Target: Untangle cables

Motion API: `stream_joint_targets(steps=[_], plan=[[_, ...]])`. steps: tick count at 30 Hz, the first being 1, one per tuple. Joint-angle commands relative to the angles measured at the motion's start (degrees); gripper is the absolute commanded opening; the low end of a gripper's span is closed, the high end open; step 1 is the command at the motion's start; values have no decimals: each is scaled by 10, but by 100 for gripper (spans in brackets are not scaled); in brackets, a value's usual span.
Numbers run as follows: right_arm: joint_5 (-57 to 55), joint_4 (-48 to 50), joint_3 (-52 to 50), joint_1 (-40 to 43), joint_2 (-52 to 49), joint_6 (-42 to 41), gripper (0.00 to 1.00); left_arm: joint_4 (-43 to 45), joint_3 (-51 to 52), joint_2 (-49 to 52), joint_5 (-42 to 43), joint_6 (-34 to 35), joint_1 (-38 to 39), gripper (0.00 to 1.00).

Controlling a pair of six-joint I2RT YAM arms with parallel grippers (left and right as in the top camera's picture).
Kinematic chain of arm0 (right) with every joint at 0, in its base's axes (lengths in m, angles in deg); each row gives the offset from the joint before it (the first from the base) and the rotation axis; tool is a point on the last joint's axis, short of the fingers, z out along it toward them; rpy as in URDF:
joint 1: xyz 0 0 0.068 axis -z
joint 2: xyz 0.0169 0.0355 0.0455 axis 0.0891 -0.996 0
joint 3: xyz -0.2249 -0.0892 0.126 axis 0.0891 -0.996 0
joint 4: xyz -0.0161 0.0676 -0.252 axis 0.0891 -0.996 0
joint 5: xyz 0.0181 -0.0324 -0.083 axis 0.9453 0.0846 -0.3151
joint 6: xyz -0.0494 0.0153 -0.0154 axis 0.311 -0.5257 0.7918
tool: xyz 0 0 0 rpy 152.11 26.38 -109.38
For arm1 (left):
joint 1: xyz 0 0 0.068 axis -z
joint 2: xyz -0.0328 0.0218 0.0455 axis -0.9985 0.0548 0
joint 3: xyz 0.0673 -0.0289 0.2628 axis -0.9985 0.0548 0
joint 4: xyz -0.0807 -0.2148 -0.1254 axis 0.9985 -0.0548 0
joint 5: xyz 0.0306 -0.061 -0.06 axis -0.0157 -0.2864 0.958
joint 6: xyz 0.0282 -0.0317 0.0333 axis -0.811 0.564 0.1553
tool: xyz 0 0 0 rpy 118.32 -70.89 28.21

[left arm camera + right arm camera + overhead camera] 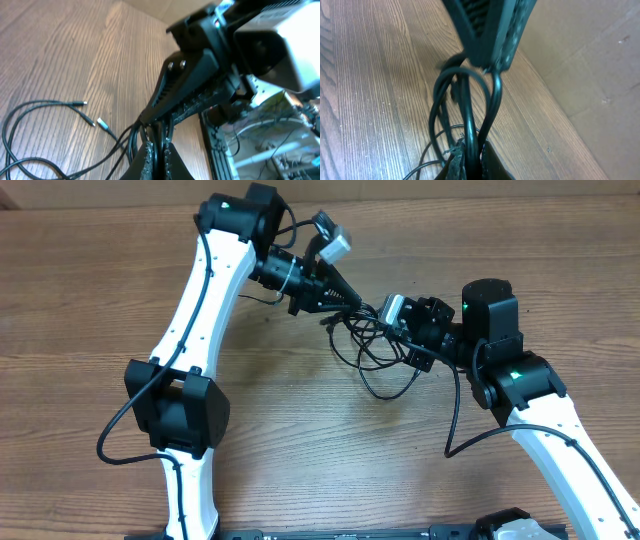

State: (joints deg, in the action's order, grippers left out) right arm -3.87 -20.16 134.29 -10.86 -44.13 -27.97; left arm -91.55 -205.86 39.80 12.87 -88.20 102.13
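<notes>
**Both grippers clamped on the cables, tip to tip**

I see the wooden table (90,300) bare beyond the left arm (205,290) and between both bases; its far edge runs close behind that arm. The left arm reaches away, then bends right. The right arm (560,430) angles in to meet it. The left gripper (156,155) and right gripper (467,157) are each closed on the cables (494,105), with slack loops hanging above the wood.

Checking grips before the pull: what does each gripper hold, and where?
Both pinch the cables mid-strand in the tangled loops: left gripper and right gripper, close together; plug ends hang free.
</notes>
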Motion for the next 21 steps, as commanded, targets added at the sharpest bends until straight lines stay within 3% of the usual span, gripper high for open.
stream_joint_targets(steps=[1,18,21], plan=[[-15,-16,3,-2,-1,-5,4,2,-13,2,106,-9,-30,4],[-8,-16,3,-2,-1,-23,4,1,-13,2,79,6,-52,4],[-8,-7,3,-2,-1,-56,4,1,-13,2,72,6,-52,4]])
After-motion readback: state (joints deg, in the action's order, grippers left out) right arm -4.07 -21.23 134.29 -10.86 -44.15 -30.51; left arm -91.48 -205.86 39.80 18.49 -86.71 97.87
